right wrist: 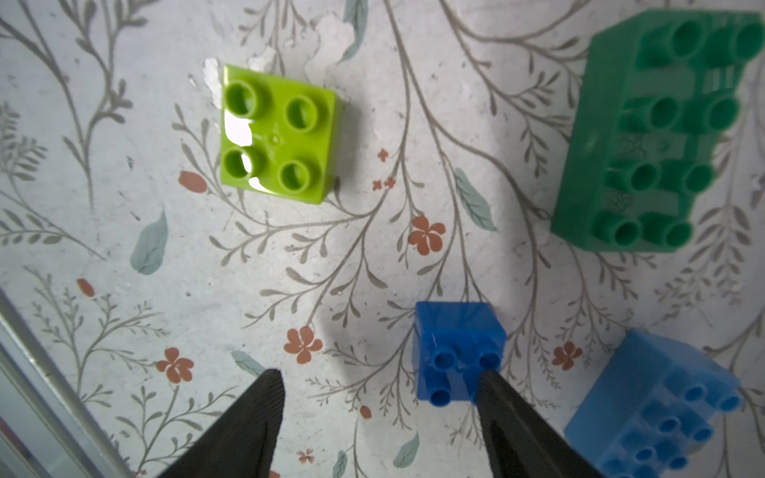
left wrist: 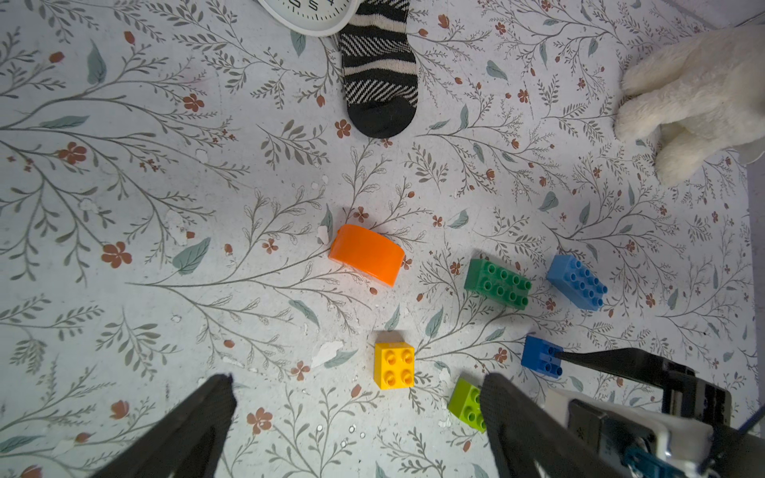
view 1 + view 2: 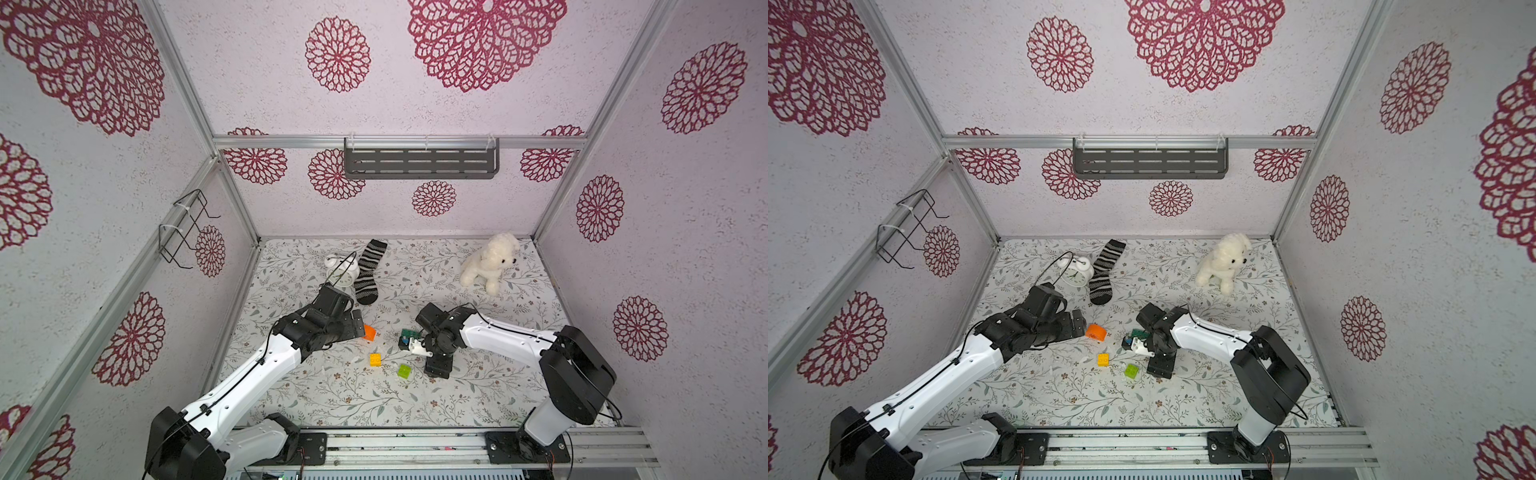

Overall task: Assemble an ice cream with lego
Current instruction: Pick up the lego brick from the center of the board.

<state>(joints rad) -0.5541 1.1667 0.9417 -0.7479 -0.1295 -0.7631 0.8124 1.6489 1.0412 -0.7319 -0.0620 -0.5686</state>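
Lego all loose mid-bench [image 3: 332,399] between the arms; no ice cream stack yet, nothing joined. Clock from the yellow brick [image 2: 393,366], in a top view: orange dome brick [image 2: 366,254] at 12; lime brick [image 2: 467,400] at 4; green and both blues about 2–3, partly hidden under the right arm. Right tool [image 1: 378,376] spread, not pinching; one fingertip [image 1: 496,401] sits at the stud face of the blue square brick [image 1: 457,343], the other is clear of it. That brick stands upright on its base, studs up; likely a nudge or a line-up for a grab across its walls. Left tool [image 2: 358,380] spread wide, holding nothing, hangs at 9–10 of the orange dome; probably waiting on its own pick. In the way: light-blue long brick [image 1: 658,409] just beside the blue one; dark green long brick [image 1: 645,136] near; either could get bumped on closing. Striped sock [image 3: 369,272], alarm clock [image 3: 341,271] and plush dog [image 3: 490,262] at 11 to 2 toward the back, well apart; no obstruction.
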